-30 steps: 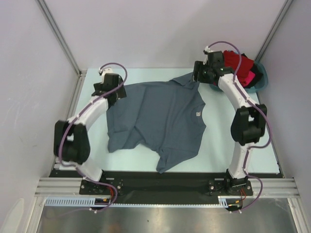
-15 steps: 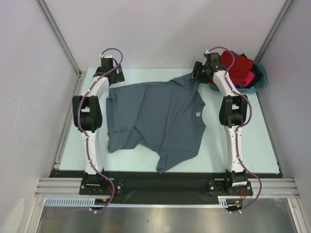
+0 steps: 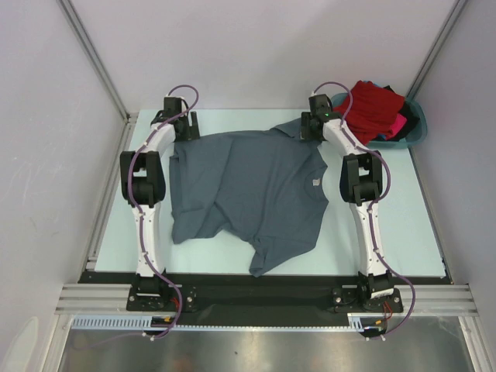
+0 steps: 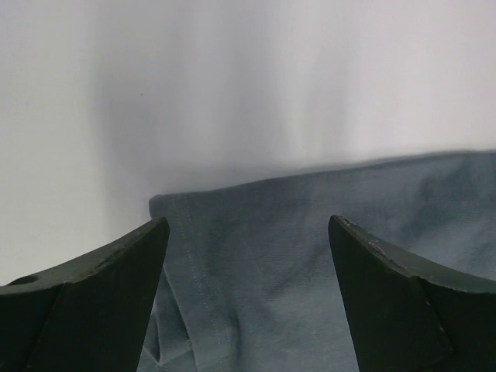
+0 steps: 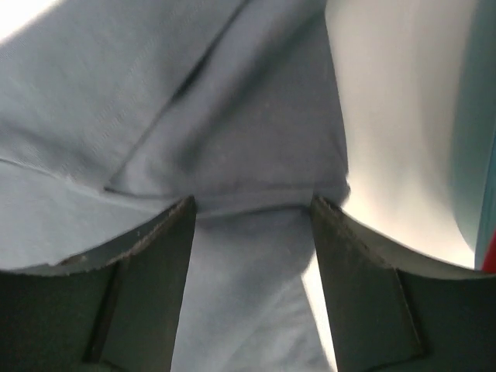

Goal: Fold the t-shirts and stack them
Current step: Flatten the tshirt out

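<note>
A large slate-grey t-shirt (image 3: 248, 194) lies spread and rumpled on the table, its white neck label (image 3: 316, 183) on the right side. My left gripper (image 3: 183, 129) is open over the shirt's far left corner; in the left wrist view the gripper (image 4: 248, 232) straddles the stitched hem of the shirt (image 4: 310, 263). My right gripper (image 3: 307, 128) is open over the shirt's far right corner; in the right wrist view the gripper (image 5: 252, 205) straddles a bunched fold of the shirt (image 5: 232, 116). Red (image 3: 376, 108), pink (image 3: 400, 124) and dark shirts lie in a pile at the back right.
A teal basin (image 3: 415, 132) at the back right corner holds the pile; its wall shows at the right edge of the right wrist view (image 5: 480, 116). White walls and metal posts enclose the table. A black strip runs along the near edge (image 3: 248, 291).
Both arms have come down near the far edge. The left gripper moved to the shirt's far left corner; the right gripper came down at the far right corner.
</note>
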Available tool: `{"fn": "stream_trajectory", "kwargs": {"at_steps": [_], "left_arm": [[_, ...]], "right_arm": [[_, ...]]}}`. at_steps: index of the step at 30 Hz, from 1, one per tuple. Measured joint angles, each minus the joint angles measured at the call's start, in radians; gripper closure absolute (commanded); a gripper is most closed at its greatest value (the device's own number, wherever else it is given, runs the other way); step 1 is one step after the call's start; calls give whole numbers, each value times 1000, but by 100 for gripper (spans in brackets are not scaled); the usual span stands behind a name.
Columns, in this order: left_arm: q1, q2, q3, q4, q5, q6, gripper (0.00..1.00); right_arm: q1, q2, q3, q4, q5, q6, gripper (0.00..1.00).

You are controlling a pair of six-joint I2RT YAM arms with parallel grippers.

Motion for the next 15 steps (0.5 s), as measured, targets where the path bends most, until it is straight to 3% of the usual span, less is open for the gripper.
{"fn": "stream_trajectory", "kwargs": {"at_steps": [10,15], "left_arm": [[6,0,0,2,0,29,10],[6,0,0,5,0,33,10]], "right_arm": [[32,-22,-34,79,237,-108,27],[26,19,83,65,248,-127,27]]}}
